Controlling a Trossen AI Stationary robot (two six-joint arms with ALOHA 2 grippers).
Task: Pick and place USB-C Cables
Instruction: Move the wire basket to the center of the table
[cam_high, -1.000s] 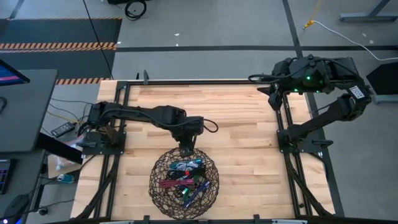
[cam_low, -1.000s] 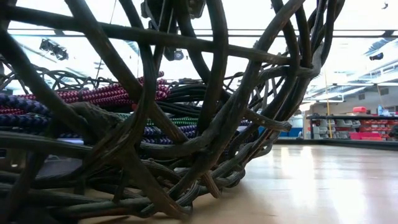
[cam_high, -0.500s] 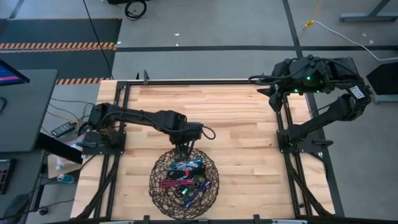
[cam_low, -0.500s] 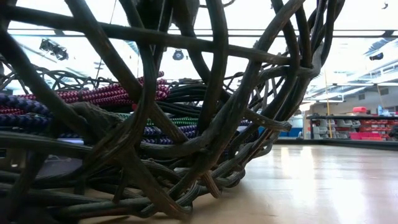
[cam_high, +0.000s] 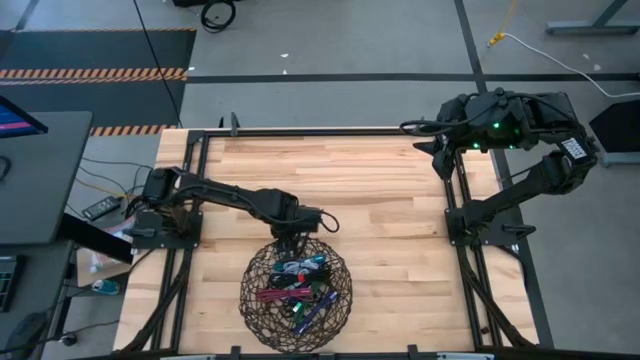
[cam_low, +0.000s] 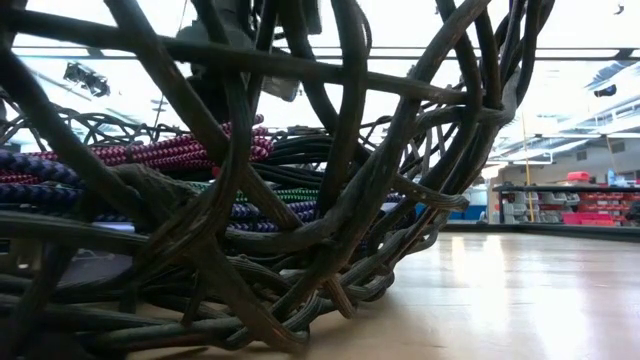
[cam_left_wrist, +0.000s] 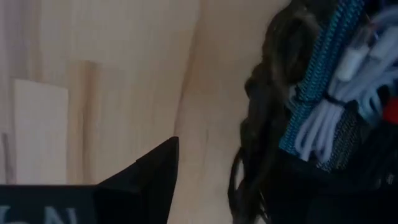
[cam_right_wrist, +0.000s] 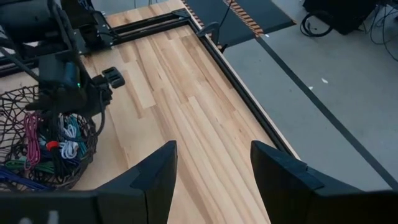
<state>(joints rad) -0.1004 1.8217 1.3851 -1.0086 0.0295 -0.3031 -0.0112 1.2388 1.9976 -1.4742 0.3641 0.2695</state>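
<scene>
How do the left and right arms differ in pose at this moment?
The left gripper reaches across the table to the far rim of the basket holding the USB-C cables; the right gripper hangs open at the table's far right corner, away from them. The left arm is stretched out; the right is folded back.

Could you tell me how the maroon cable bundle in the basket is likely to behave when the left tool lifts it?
The maroon cable bundle looks braided and coiled, so probably floppy and light, sagging when lifted. It lies among other cables, so it may snag or drag one along. The openwork basket could also catch a loose end. The left tool sits at its rim.
</scene>
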